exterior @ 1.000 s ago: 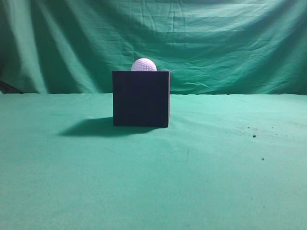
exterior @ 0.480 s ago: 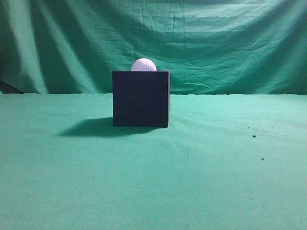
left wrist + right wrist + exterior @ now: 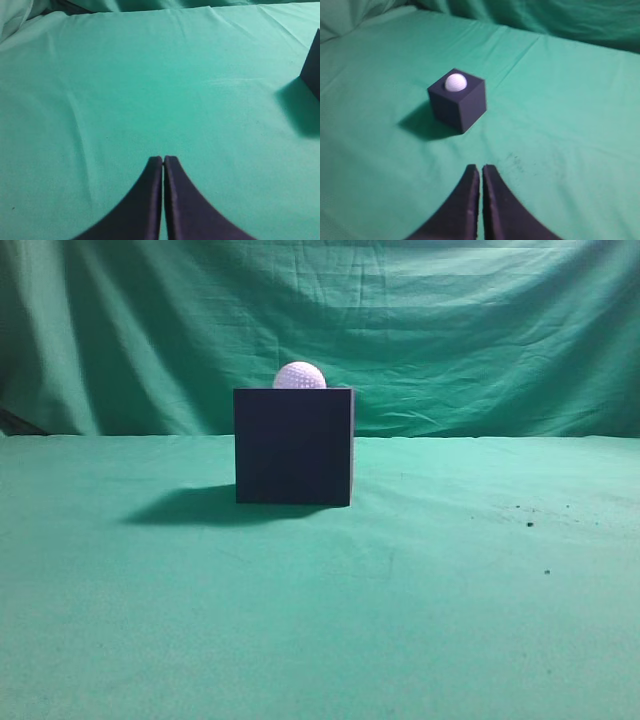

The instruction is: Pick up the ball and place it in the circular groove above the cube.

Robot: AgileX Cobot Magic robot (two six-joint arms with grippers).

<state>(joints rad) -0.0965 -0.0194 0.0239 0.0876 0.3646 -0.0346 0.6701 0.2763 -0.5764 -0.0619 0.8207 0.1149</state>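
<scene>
Ball [image 3: 300, 375]: white, dimpled, seated on the top face of the cube [image 3: 294, 446], with only its upper part seen above the top edge in the exterior view; in the right wrist view it is seen from above, set in the middle of that top face, though the groove itself cannot be made out. Cube: very dark, matte, sharp-edged, stood on the green cloth [image 3: 320, 620] a little left of centre in the exterior view, with a shadow cast to its left over the cloth. Green cloth: spread over the whole working surface and hung as a creased backdrop behind; a few small dark specks are noted on it toward the right side of the exterior view. Left gripper [image 3: 163, 159]: dark, curved fingers pressed together with nothing between them, held over bare cloth, well apart from the cube, of which only a corner and its shadow are caught at the right edge of the left wrist view. Right gripper [image 3: 481, 167]: fingers likewise brought together, nothing held, positioned over the cloth with the cube and ball farther off and slightly to the left in its view. Neither gripper is seen in the exterior view. Ball and cube are touched by no gripper.
</scene>
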